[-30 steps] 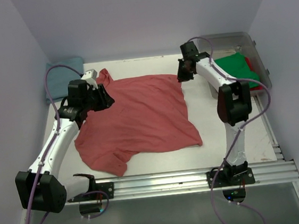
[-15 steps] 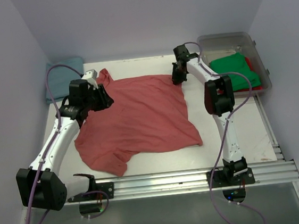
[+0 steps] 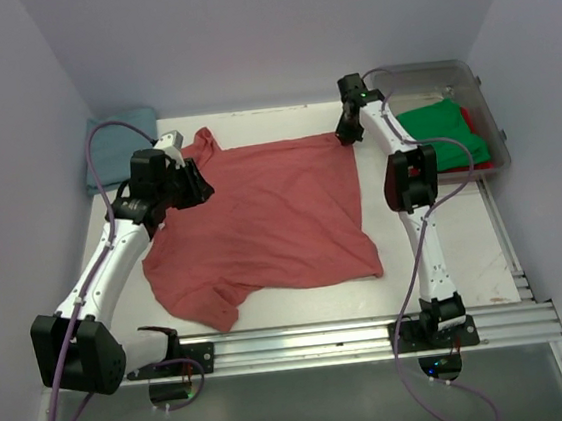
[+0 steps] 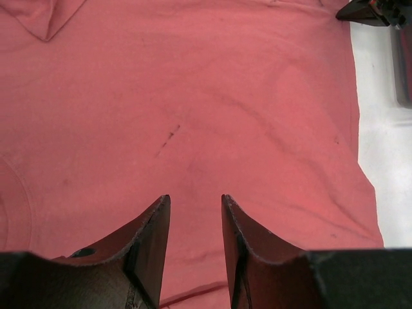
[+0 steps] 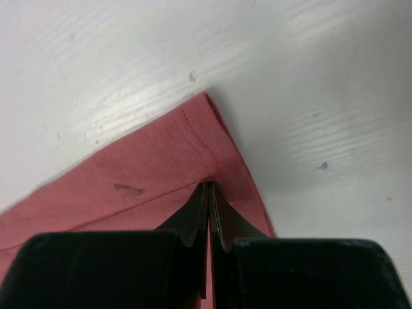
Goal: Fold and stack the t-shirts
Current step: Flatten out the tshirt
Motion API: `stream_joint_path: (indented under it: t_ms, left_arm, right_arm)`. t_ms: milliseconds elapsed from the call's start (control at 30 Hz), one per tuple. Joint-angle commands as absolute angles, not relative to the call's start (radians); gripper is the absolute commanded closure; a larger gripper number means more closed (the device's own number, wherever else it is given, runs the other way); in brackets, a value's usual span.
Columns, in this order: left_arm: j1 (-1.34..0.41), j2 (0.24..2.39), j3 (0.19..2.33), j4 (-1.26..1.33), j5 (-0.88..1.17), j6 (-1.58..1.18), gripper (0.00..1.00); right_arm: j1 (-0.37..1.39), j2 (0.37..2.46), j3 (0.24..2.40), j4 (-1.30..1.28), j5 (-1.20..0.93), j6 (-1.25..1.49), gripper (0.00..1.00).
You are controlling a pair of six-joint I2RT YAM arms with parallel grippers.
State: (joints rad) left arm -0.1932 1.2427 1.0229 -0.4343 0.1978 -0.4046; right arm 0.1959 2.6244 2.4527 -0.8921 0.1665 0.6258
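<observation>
While pinching the upper-right corner of the salmon-red t-shirt (image 3: 262,222) in the closed right gripper (image 5: 209,193), pull gently outward, flattening cloth under the half-open, empty left gripper (image 4: 193,212).

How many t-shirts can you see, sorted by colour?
salmon-red shirt: 1
teal-blue shirt: 1
green shirt, in the clear bin: 1
red shirt, mostly hidden under the green one: 1
Total: 4
</observation>
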Motion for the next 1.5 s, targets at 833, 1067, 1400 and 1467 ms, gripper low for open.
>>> stream_joint_path:
  t_ms: [833,1067,1400,1467]
  left_arm:
    - [-0.199,1.357,0.974,-0.209,0.210,-0.385,0.64]
    - [-0.198,1.330,0.993,-0.195,0.218,-0.377,0.67]
    - [-0.215,1.250,1.020,-0.425,0.227,-0.399,0.70]
    - [-0.257,1.244,1.012,-0.525,0.230,-0.416,0.73]
  right_arm:
    - [0.167,2.437,2.024,0.298,0.250,0.477,1.00]
    - [0.236,2.177,1.789,0.661,0.209,0.394,1.00]
    - [0.388,1.742,1.473,0.246,0.219,0.242,1.00]
    - [0.402,1.691,1.447,-0.035,0.218,0.268,1.00]
